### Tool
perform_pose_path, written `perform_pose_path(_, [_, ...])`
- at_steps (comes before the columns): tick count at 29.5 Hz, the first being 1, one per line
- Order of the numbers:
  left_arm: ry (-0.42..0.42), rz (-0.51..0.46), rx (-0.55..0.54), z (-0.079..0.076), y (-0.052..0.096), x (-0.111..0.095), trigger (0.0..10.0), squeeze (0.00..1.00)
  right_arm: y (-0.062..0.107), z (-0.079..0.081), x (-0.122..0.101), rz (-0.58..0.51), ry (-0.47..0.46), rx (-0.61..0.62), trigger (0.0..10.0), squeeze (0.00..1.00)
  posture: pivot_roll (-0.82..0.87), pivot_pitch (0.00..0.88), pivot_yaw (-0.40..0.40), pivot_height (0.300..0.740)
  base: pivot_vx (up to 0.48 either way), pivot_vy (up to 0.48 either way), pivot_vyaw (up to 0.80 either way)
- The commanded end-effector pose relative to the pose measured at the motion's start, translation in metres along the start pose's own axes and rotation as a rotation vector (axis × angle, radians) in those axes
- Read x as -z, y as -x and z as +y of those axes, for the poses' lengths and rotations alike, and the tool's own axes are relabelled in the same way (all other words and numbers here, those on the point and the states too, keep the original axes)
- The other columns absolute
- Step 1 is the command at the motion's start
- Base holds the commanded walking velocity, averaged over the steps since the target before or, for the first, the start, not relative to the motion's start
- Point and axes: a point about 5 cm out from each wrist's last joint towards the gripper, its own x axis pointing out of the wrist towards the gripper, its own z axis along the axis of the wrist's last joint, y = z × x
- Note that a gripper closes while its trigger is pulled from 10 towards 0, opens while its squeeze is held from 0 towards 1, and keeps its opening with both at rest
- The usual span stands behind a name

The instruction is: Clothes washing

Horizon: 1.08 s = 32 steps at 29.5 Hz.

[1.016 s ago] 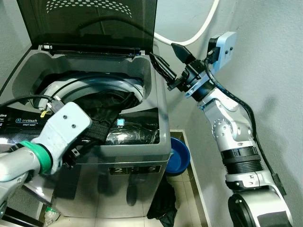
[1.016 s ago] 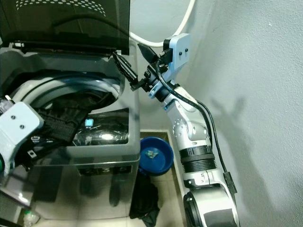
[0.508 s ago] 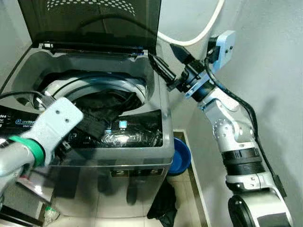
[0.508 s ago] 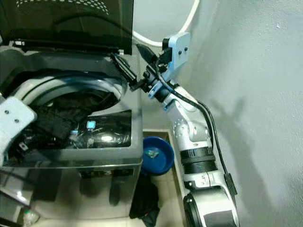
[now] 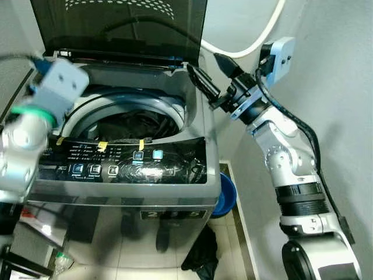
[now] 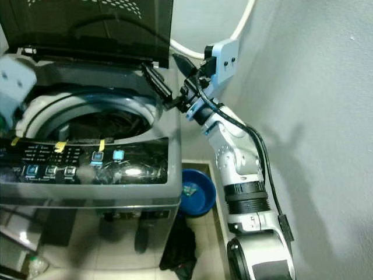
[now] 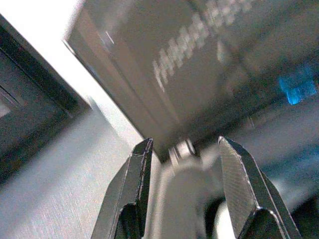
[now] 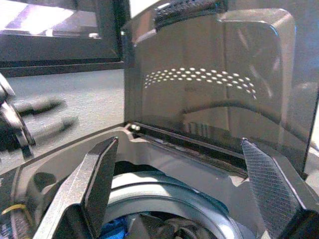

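The washing machine [image 5: 175,192] stands w/ its dark lid [image 5: 116,26] raised upright at the back. Dark clothes [image 5: 137,123] lie inside the drum, below the grey ring of the opening. On the front panel [image 5: 134,166] there are lit blue buttons and some yellow tape strips.

The right pincer [image 5: 208,74] is held at the machine's back right corner, near the lid's edge, fingers spread apart and holding nothing. The right wrist view looks betw. its two fingers [image 8: 97,179] at the lid's dotted pattern and the drum rim below, which the head views do not show so close.

The left arm is lifted at the machine's left side, blurred in the head views. The left wrist view shows the left pincer [image 7: 184,159] open, empty, in front of the blurred lid and its hinge.

On the floor, right of the machine, is a blue basin [image 6: 198,192], and a dark cloth [image 5: 201,256] lies near it. A white hose [image 5: 256,38] runs along the wall above.
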Motion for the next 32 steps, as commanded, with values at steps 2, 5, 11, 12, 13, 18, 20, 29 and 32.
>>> perform_pose_path(2, [0.232, -0.142, 0.041, -0.004, -0.005, -0.032, 10.0, 0.0, 0.001, -0.004, -0.007, -0.015, 0.004, 0.05, 10.0, 0.0, 0.08, 0.029, -0.045, 0.74, 0.0, 0.0, 0.0])
perform_pose_path(5, [0.404, -0.219, 0.089, -0.014, -0.007, -0.054, 10.0, 0.0, 0.008, -0.015, -0.002, -0.002, -0.011, 0.203, 10.0, 0.0, 0.08, 0.027, -0.039, 0.74, 0.0, 0.0, 0.0])
perform_pose_path(11, [0.556, -0.076, 0.149, -0.055, -0.002, -0.047, 10.0, 0.0, 0.029, -0.027, 0.015, 0.047, 0.045, 0.433, 10.0, 0.0, 0.07, 0.007, 0.015, 0.74, 0.0, 0.0, 0.0])
perform_pose_path(12, [0.556, -0.076, 0.149, -0.055, -0.002, -0.047, 10.0, 0.0, 0.029, -0.027, 0.015, 0.047, 0.045, 0.433, 10.0, 0.0, 0.07, 0.007, 0.015, 0.74, 0.0, 0.0, 0.0])
perform_pose_path(13, [0.557, -0.02, 0.161, -0.066, 0.0, -0.04, 10.0, 0.0, 0.032, -0.025, 0.017, 0.067, 0.091, 0.454, 10.0, 0.0, 0.07, 0.004, 0.026, 0.74, 0.0, 0.0, 0.0])
perform_pose_path(18, [0.499, 0.093, 0.135, -0.077, 0.017, -0.013, 10.0, 0.0, 0.045, -0.012, 0.03, 0.084, 0.137, 0.481, 10.0, 0.0, 0.06, 0.0, 0.048, 0.74, 0.0, 0.0, 0.0])
perform_pose_path(20, [0.499, 0.093, 0.135, -0.077, 0.017, -0.013, 10.0, 0.0, 0.045, -0.012, 0.03, 0.084, 0.137, 0.481, 10.0, 0.0, 0.06, 0.0, 0.048, 0.74, 0.0, 0.0, 0.0])
perform_pose_path(29, [0.567, 0.175, 0.107, -0.087, 0.05, 0.011, 10.0, 0.0, 0.063, -0.001, 0.038, 0.029, -0.036, 0.515, 10.0, 0.0, 0.04, 0.0, 0.036, 0.74, 0.0, 0.0, 0.0])
perform_pose_path(32, [0.576, 0.171, 0.094, -0.091, 0.05, 0.01, 10.0, 0.0, 0.057, 0.007, 0.037, 0.008, -0.047, 0.471, 10.0, 0.0, 0.03, 0.0, 0.039, 0.74, 0.0, 0.0, 0.0])
